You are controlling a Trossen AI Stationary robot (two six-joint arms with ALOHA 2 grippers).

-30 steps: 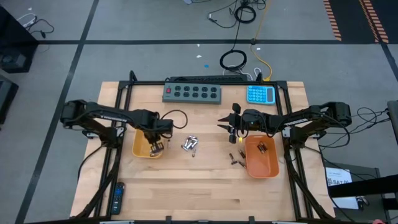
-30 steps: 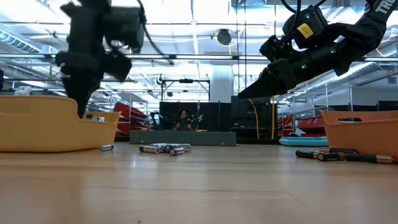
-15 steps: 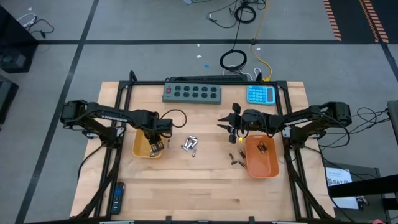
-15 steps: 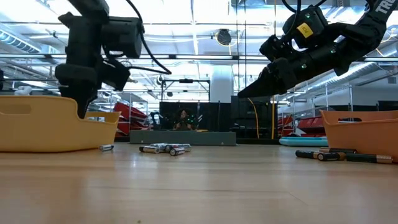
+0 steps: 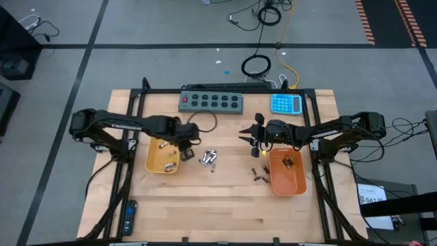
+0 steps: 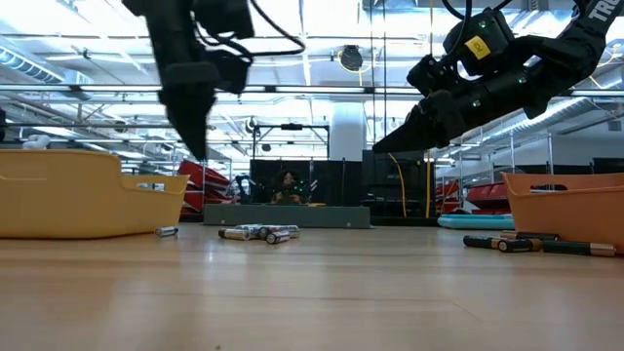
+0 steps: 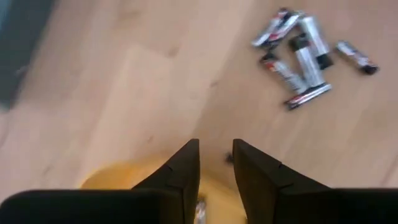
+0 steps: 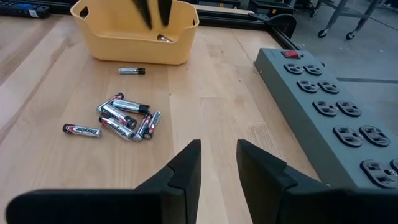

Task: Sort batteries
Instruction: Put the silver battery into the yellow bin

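Observation:
Several silver-grey batteries (image 5: 209, 158) lie in a loose pile (image 7: 303, 50) on the wooden table between two trays. One more battery (image 8: 132, 71) lies alone beside the yellow tray (image 5: 161, 158), which holds a few batteries (image 5: 164, 145). Dark batteries (image 5: 258, 172) lie beside the orange tray (image 5: 287, 172). My left gripper (image 7: 216, 155) hangs open and points down over the yellow tray's right rim (image 6: 200, 146); nothing is between its fingers. My right gripper (image 8: 217, 155) hovers open and empty above the table, left of the orange tray (image 5: 249, 137).
A grey power strip (image 5: 212, 101) and a blue calculator (image 5: 287, 104) lie along the far edge. A black remote control (image 5: 130, 217) sits at the near left corner. Bare wood stretches along the near side of the table.
My left gripper has risen out of the yellow tray and moved toward the table's right, toward the pile of batteries, tipping somewhat as it went. My right arm has kept still.

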